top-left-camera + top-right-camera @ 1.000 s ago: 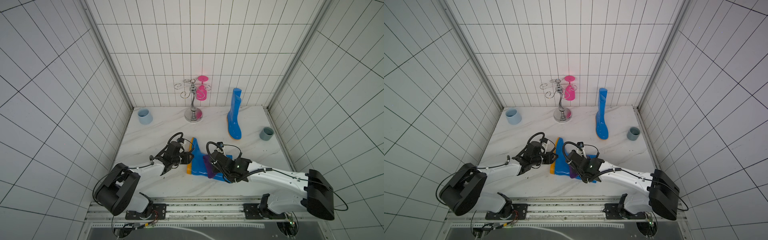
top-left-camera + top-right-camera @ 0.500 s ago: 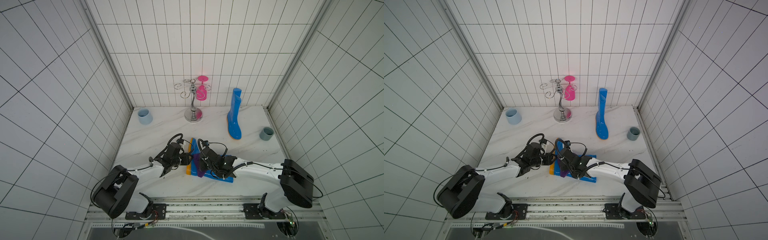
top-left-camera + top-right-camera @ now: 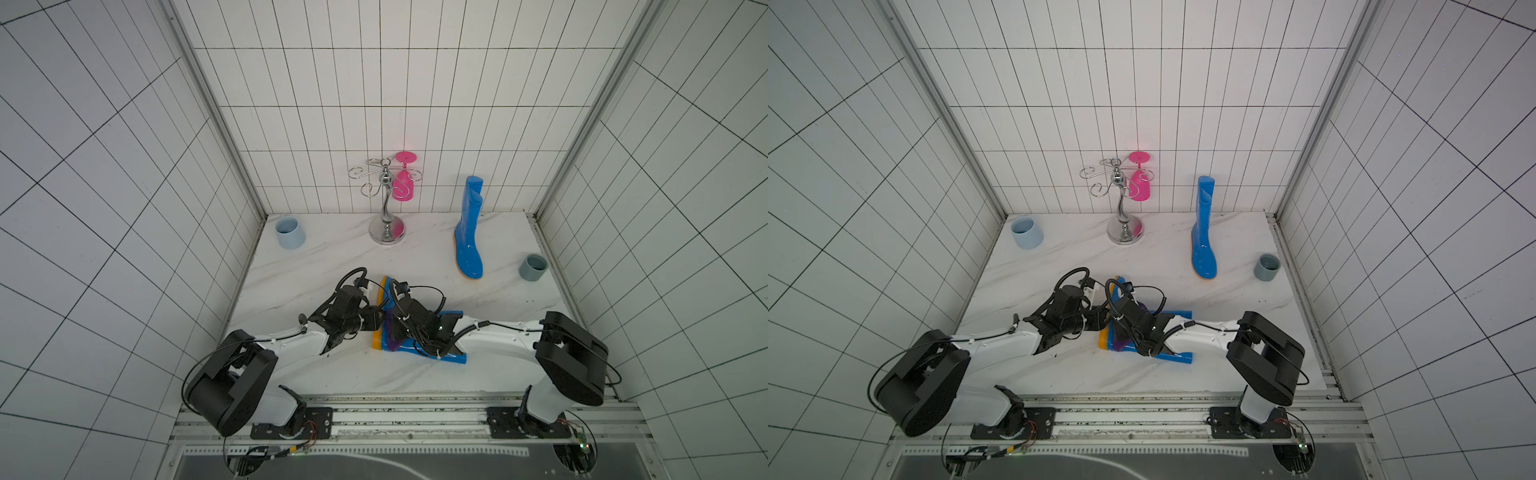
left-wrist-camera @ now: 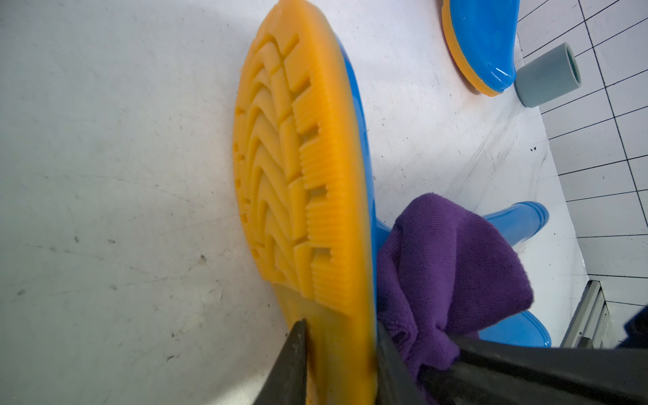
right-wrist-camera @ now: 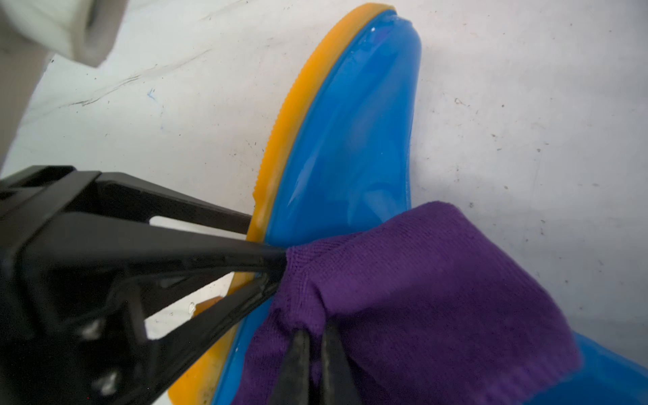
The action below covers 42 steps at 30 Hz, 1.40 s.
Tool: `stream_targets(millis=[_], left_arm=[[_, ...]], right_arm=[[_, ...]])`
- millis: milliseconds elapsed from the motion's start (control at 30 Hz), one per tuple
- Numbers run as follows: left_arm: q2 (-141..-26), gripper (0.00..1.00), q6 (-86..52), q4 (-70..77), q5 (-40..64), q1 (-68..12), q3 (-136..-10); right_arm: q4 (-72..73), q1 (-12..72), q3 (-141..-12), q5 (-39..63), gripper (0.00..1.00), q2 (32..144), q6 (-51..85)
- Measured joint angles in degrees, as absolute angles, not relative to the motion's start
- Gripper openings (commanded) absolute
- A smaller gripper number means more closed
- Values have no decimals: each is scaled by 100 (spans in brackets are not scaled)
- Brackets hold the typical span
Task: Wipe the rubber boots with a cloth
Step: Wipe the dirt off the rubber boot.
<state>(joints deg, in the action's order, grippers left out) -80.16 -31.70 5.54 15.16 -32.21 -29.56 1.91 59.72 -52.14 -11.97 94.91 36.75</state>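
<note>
One rubber boot (image 3: 452,358) lies on its side at the front middle, orange sole (image 4: 305,157) turned toward my left arm. My left gripper (image 4: 340,324) is clamped across the smooth middle of that sole, one finger on each face. My right gripper (image 5: 314,331) is shut on the purple cloth (image 5: 438,280), which rests bunched on the lying boot's glossy blue foot (image 5: 350,140), right beside the left fingers (image 5: 210,252). In both top views the cloth (image 3: 392,344) (image 3: 1121,345) is mostly hidden under the right wrist. The other rubber boot (image 3: 469,245) stands upright at the back right.
A chrome cup stand (image 3: 386,208) with a hanging pink glass (image 3: 403,187) is at the back middle. A light-blue cup (image 3: 290,232) sits at the back left, a grey cup (image 3: 533,268) by the right wall. Tiled walls close in three sides.
My right gripper has carried the cloth leftward along the lying boot, from its shaft to its foot by the sole. The left jaws have narrowed onto the sole.
</note>
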Motion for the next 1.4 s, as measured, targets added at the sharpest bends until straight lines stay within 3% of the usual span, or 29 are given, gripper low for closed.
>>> stream_targets(millis=[767, 1400], left_arm=[[-8082, 25, -3094, 523, 1369, -3363, -3033], [-8145, 25, -3039, 480, 1352, -3389, -3092]], right_arm=[[860, 5273, -5275, -1365, 0, 9738, 2963], [1076, 4615, -6967, -1013, 0, 10818, 2606]])
